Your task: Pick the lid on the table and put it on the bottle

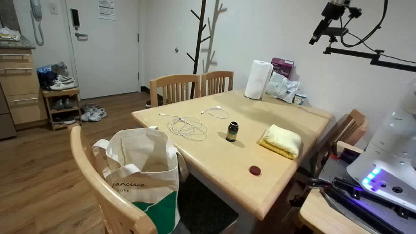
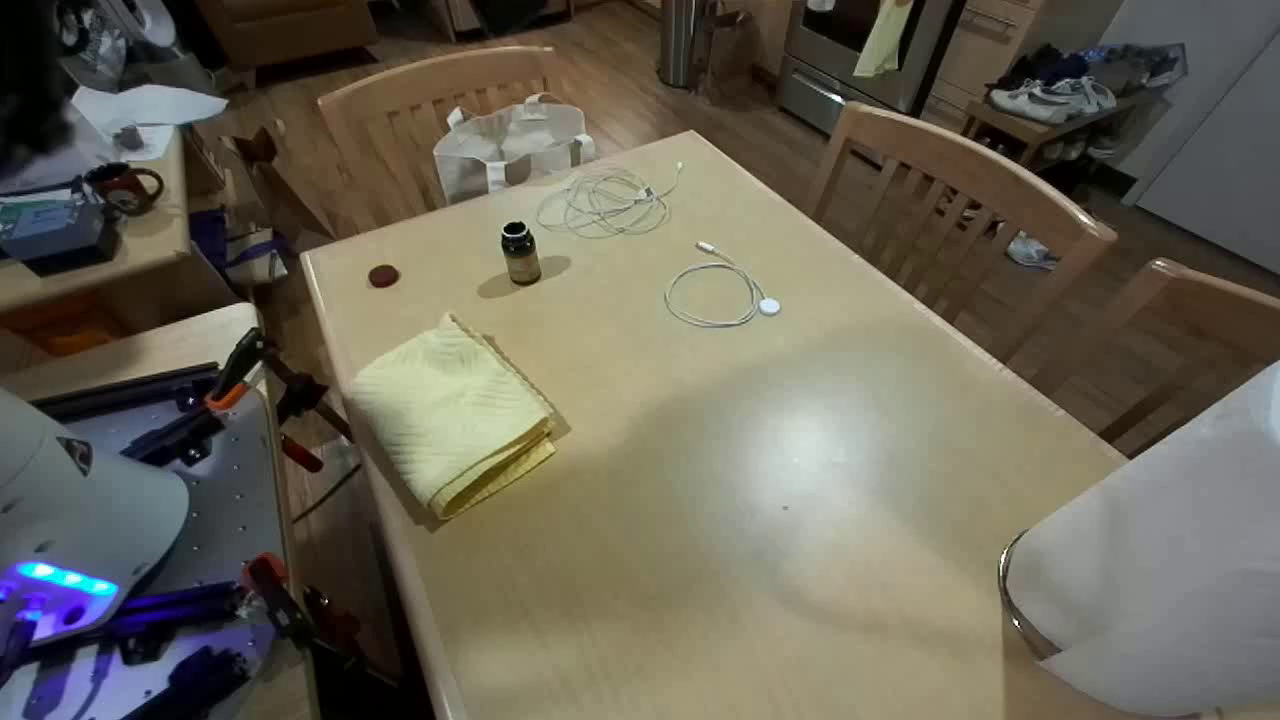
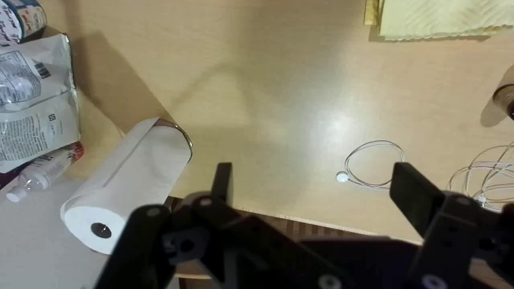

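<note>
The lid, a flat dark reddish-brown disc, lies on the table near its corner in both exterior views. The bottle, small and dark with a label, stands upright and uncapped on the table in both exterior views. In the wrist view, part of the bottle shows at the right edge; the lid is out of view there. My gripper is open with nothing between its fingers. It also shows in an exterior view, high above the table and far from lid and bottle.
A yellow folded cloth lies close to the lid and bottle. White cables lie beyond the bottle. A paper-towel roll and bags stand at the table's wall end. Chairs and a tote bag stand around the table.
</note>
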`<action>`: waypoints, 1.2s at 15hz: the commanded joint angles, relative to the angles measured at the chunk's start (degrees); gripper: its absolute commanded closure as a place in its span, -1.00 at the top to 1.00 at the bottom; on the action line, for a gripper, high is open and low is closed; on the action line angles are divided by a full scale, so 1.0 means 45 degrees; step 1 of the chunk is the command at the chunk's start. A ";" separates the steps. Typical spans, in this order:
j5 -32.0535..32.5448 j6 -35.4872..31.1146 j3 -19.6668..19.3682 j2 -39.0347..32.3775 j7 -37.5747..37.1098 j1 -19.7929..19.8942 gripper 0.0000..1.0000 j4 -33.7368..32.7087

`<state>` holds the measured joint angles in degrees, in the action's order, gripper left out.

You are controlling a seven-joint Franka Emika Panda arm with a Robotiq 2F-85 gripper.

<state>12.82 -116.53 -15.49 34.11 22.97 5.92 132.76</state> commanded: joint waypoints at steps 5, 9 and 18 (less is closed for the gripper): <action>-0.0693 -0.1489 0.0178 -0.0532 0.1058 -0.1111 1.00 0.0725; -0.1522 -0.3234 0.0616 -0.1850 0.2030 -0.2693 1.00 0.1395; -0.3126 -0.5154 0.2535 -0.7375 0.5742 -0.4279 1.00 -0.0348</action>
<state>1.07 -139.18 -6.48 8.97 40.31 -14.66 136.33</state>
